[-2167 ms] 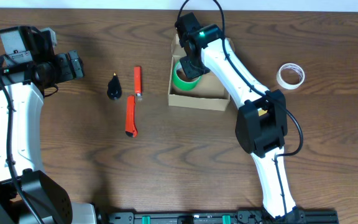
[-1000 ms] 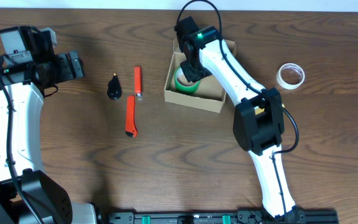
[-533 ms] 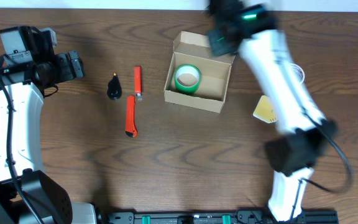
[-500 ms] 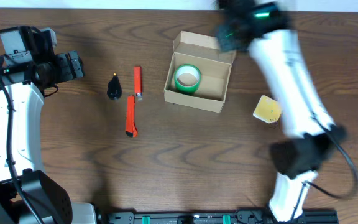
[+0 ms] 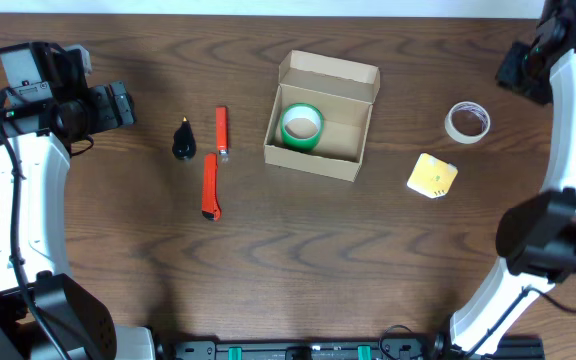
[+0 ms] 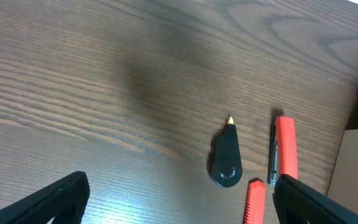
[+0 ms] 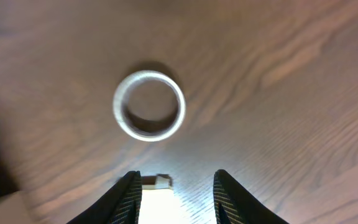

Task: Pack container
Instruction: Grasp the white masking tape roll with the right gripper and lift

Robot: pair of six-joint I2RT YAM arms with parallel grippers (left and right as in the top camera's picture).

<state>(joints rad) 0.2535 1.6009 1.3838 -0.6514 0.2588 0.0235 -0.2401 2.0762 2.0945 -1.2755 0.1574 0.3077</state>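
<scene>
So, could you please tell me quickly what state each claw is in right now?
Left claw: open, holding nothing.
Right claw: open, holding nothing; the white tape roll lies on the table ahead of it.

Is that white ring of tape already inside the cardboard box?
No, the white tape roll lies outside the cardboard box, off to its side; only a green tape roll sits inside.

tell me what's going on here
Two robot arms are packing a cardboard box, which sits open with a green tape roll inside. The right arm's fingers are open and empty, near a white tape roll right of the box. The left arm's fingers are open too, far left. A yellow block lies outside.
</scene>
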